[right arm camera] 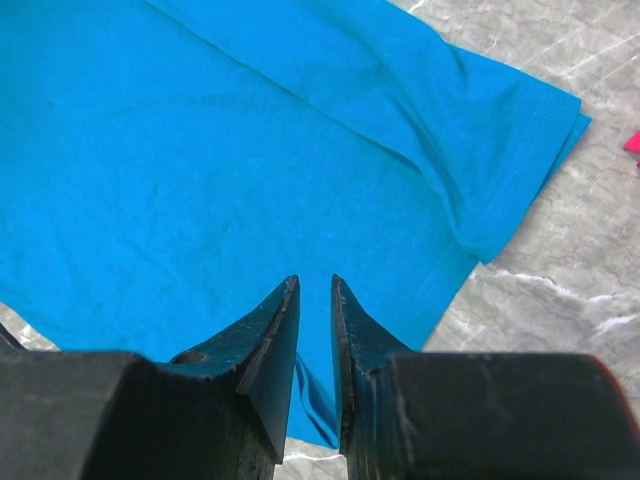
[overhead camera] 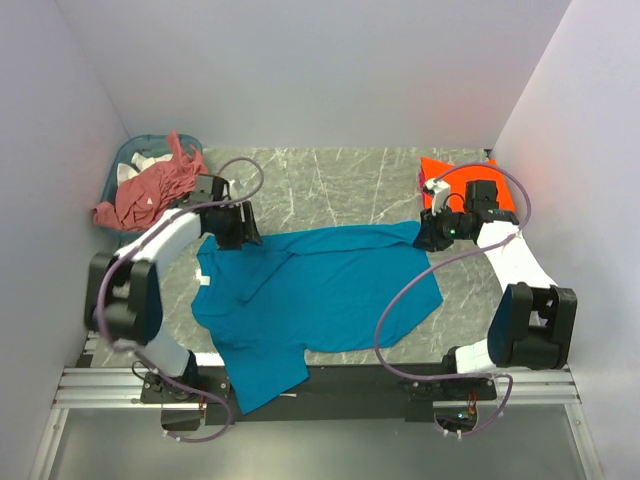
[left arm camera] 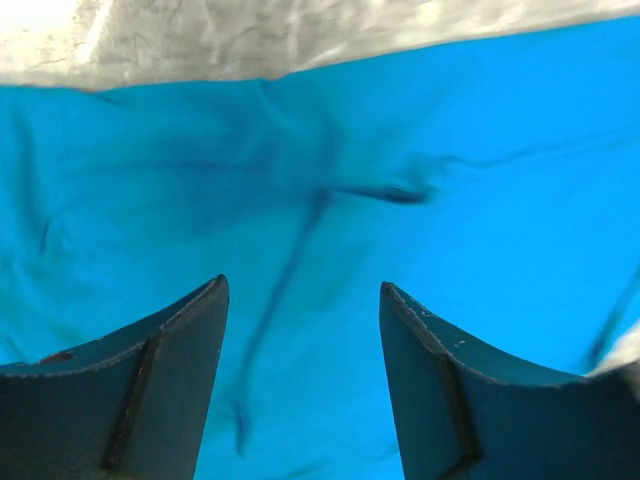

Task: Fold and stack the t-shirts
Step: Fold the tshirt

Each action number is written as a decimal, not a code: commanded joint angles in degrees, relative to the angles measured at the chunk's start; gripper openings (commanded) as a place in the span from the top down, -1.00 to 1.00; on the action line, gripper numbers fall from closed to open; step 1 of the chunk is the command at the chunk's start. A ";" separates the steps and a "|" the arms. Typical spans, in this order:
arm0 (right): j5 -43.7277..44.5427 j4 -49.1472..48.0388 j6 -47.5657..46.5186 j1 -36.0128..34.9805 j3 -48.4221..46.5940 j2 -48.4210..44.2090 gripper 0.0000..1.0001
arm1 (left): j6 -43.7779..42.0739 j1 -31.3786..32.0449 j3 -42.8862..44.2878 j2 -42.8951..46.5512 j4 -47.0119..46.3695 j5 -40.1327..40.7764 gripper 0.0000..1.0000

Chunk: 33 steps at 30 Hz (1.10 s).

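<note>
The teal-blue t-shirt (overhead camera: 320, 285) lies spread on the marble table, its white neck tag (overhead camera: 204, 281) at the left and one part hanging over the near edge. My left gripper (overhead camera: 240, 235) hovers open over its far left corner, and blue cloth (left arm camera: 420, 130) fills the gap between the fingers (left arm camera: 303, 285). My right gripper (overhead camera: 428, 235) is at the far right corner, jaws nearly closed (right arm camera: 315, 282) above the cloth with nothing between them. The orange t-shirt (overhead camera: 438, 172) lies at the back right. The salmon-pink t-shirt (overhead camera: 150, 190) is heaped in the basket.
The teal plastic basket (overhead camera: 125, 160) stands at the back left corner with white cloth inside. White walls close in the left, back and right sides. Bare marble (overhead camera: 340, 185) shows beyond the shirt. A metal rail (overhead camera: 320, 385) runs along the near edge.
</note>
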<state>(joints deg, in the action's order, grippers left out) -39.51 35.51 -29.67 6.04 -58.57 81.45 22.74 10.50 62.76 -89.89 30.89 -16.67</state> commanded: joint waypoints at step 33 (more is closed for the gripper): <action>-1.98 -0.17 -0.48 0.64 1.17 -1.03 0.46 | -5.61 7.34 5.00 -14.18 1.27 -6.27 0.16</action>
<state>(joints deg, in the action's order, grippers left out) -40.18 35.57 -29.69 6.11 -57.71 80.93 17.08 17.37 67.35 -105.80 32.03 -21.78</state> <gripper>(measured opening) 0.266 0.445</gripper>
